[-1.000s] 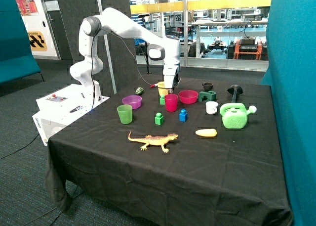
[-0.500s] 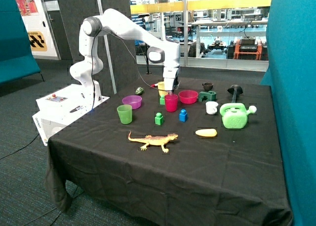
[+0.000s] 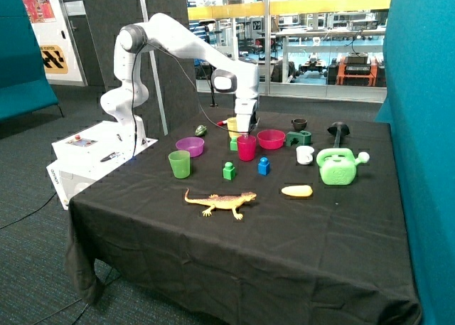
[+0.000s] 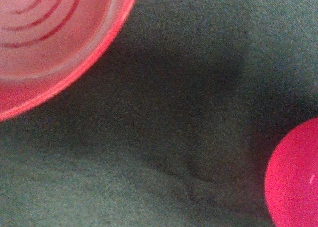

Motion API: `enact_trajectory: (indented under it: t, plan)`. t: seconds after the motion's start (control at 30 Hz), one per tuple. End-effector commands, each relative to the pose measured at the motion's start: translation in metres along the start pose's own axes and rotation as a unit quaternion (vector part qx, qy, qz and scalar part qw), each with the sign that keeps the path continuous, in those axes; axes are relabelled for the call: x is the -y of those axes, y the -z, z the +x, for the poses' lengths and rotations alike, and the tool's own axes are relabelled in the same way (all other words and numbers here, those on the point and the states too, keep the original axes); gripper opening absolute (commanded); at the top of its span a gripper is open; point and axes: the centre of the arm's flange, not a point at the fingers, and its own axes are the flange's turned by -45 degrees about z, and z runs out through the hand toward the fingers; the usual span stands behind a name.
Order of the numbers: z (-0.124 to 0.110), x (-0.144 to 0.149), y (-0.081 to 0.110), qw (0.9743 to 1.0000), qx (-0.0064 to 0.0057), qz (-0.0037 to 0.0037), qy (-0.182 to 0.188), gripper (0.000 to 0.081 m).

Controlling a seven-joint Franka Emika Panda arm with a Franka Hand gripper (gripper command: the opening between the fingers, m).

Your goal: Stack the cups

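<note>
Three tapered plastic cups, none stacked: yellow cup [image 3: 234, 128] toward the table's far edge, pink cup [image 3: 247, 147] just before it, green cup [image 3: 179, 163] well apart toward the robot-base edge. Likely light, thin-walled, slick; grasp at rim wall. Gripper [image 3: 244, 131] low right over pink cup; finger state cannot be told.

arm [image 3: 186, 46]: arched, reaching out and down | wrist: vertical | hand [image 3: 244, 130]: pointing straight down, low

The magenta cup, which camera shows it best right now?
The outside view: the whole magenta cup stands upright on the black cloth directly under the gripper, beside the pink bowl. The wrist view catches only parts of the cup and the bowl.
</note>
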Motion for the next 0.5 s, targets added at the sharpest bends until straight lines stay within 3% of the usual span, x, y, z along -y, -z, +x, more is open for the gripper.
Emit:
enact_trajectory:
  t: [0.0,0.17,0.3,0.37,0.47]
  plan:
    - [0.0012,-0.0004,-0.0106,1.0,0.0005,0.00113,0.002,0.0276]
    - [0.0014,0.0004,-0.0148,1.0,0.0005,0.00113,0.001,0.0257]
    - [0.0031,-0.0004,-0.0147,1.0,0.0005,0.00112,-0.003,0.0183]
    - [0.0046,-0.0019,-0.0124,1.0,0.0005,0.00112,-0.005,0.0046]
    - [0.0058,-0.0044,-0.0096,1.0,0.0005,0.00112,-0.007,0.0006]
